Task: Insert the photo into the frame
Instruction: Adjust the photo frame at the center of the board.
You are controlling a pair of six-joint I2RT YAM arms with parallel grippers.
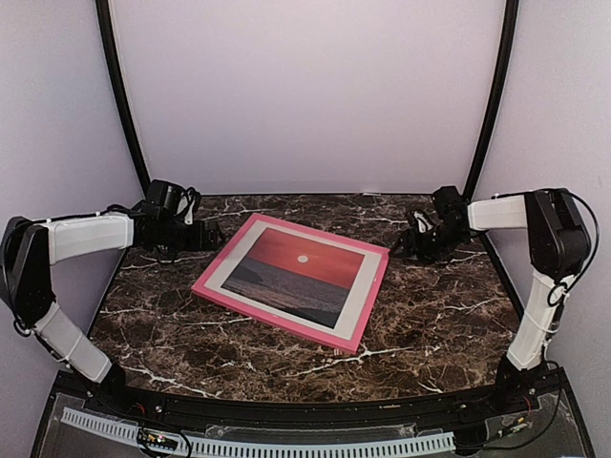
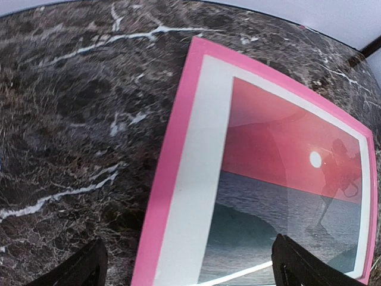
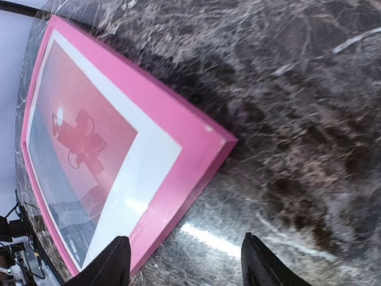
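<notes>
The pink-red frame (image 1: 225, 269) lies face up in the middle of the marble table (image 1: 430, 324). The photo (image 1: 298, 265), a red-orange sunset with a white sun and a white border, sits inside it. The frame (image 2: 172, 149) and photo (image 2: 286, 179) also fill the left wrist view. The right wrist view shows a frame corner (image 3: 202, 149) and the photo (image 3: 89, 137). My left gripper (image 1: 212, 236) is open and empty, just off the frame's far left edge. My right gripper (image 1: 401, 244) is open and empty, just beyond the frame's far right corner.
Purple-white walls close in the table on three sides. Two black slanting poles (image 1: 119, 91) rise at the back corners. A black rail with a white perforated strip (image 1: 286, 447) runs along the near edge.
</notes>
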